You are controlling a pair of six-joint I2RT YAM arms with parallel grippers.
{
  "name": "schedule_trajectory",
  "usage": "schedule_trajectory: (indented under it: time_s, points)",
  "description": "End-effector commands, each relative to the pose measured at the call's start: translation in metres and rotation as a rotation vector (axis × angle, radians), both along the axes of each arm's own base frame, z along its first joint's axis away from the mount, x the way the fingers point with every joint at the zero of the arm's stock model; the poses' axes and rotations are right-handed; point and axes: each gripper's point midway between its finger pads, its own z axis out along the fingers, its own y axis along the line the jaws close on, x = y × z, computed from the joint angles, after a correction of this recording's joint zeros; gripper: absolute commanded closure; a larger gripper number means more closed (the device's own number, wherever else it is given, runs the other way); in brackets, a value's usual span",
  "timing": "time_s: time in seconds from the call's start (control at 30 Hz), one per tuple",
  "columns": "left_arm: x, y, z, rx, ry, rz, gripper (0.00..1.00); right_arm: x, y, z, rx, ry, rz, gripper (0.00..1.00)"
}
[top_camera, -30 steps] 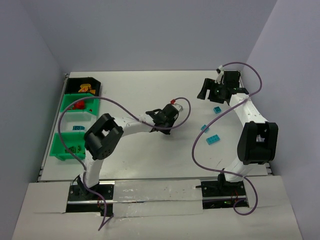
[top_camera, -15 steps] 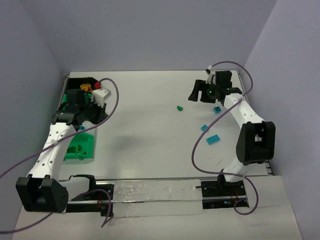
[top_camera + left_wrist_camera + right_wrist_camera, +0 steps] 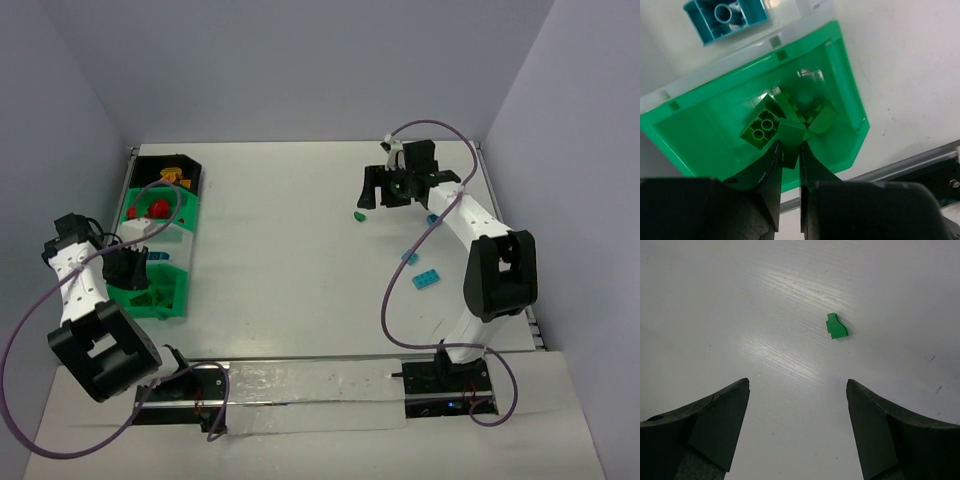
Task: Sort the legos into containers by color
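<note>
Legos on this rig are tiny hard plastic bricks. I judge them light, stiff and slick-sided, likely to skid or pop out of a poor pinch rather than break.

One loose green piece (image 3: 836,326) lies flat on the counter (image 3: 765,300), just ahead of the right jaws, which hang wide open and empty above it. It has a curved face, so I would close across its two flat sides and stay low on them.

The left jaws are closed on a green brick (image 3: 791,142), held over the green bin (image 3: 852,85) where other green bricks (image 3: 760,131) already lie.

Around the loose piece the counter is bare, so a straight descent looks unobstructed. Three teal bricks (image 3: 427,280) lie well apart from it, nearer the right arm's base.

The left side is tighter. The bin sits at the counter's left edge, close to the left wall (image 3: 60,120), so I would release from above instead of reaching down past the rim.
</note>
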Motion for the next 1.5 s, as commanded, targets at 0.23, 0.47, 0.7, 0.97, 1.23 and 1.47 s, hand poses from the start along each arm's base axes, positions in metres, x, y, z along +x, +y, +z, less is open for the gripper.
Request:
schedule_trajectory:
  time_s: [0.23,0.47,0.7,0.97,1.23,1.47]
  points:
    - [0.008,0.018,0.001,0.069,-0.05,0.003,0.44,0.022,0.001,0.0,-0.142,-0.054,0.049,0.18]
    - [0.018,0.014,0.022,0.043,-0.106,-0.002,0.31,0.032,0.014,-0.014,-0.242,-0.052,0.109,0.24]
    - [0.044,-0.014,0.061,-0.067,-0.217,-0.027,0.27,0.051,0.03,-0.045,-0.294,-0.02,0.208,0.31]
    - [0.053,-0.039,0.073,-0.092,-0.264,-0.055,0.26,0.069,0.026,-0.086,-0.366,0.065,0.2,0.37]
    - [0.063,-0.056,0.078,-0.113,-0.288,-0.07,0.26,0.052,0.019,-0.11,-0.404,0.141,0.242,0.44]
    - [0.072,-0.065,0.078,-0.126,-0.299,-0.076,0.26,0.04,0.016,-0.123,-0.422,0.177,0.269,0.56]
